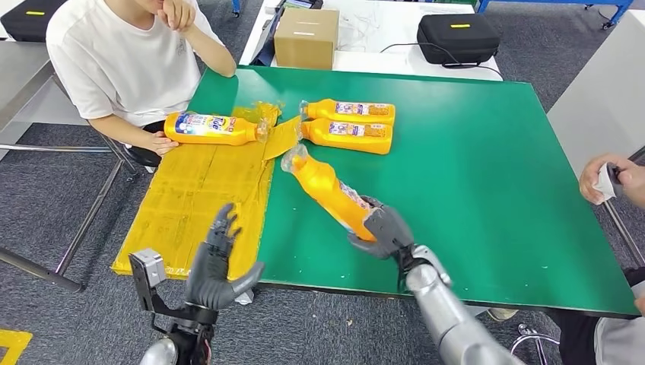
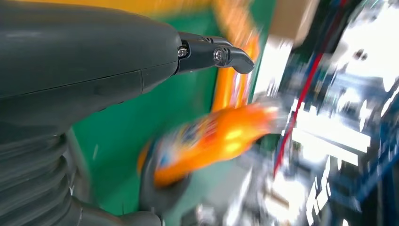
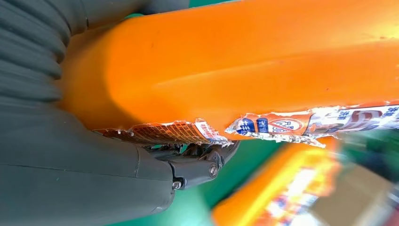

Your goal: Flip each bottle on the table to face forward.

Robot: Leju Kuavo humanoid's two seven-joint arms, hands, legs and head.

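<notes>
The right hand (image 1: 386, 230) grips the base end of an orange bottle (image 1: 327, 190) over the green table (image 1: 471, 167), its dark fingers (image 1: 370, 204) curled around the bottle's lower body so that the base sits in the palm and the capped neck points away from the robot, toward the pair of bottles farther back. In the right wrist view the orange body (image 3: 244, 61) lies across the fingers, with the thumb at its upper edge and the fingertips (image 3: 207, 160) pressed against the torn label edge. Two more orange bottles (image 1: 350, 125) lie side by side on the table beyond the held bottle's cap, labels up. A fourth bottle (image 1: 217, 128) with a blue-and-white label lies on the yellow sheet (image 1: 190, 205) that covers the table's left edge, near a seated person's hand (image 1: 161, 142). The left hand (image 1: 217, 262) hovers at the near corner of the yellow sheet, fingers spread and upright, holding nothing; its wrist view shows one dark fingertip (image 2: 235, 55) extended above the green surface, with the held bottle (image 2: 211, 141) blurred beyond it. At the table's far right edge another person's hand (image 1: 608, 179) holds a small object. A cardboard box (image 1: 306, 36) stands behind the table.
</notes>
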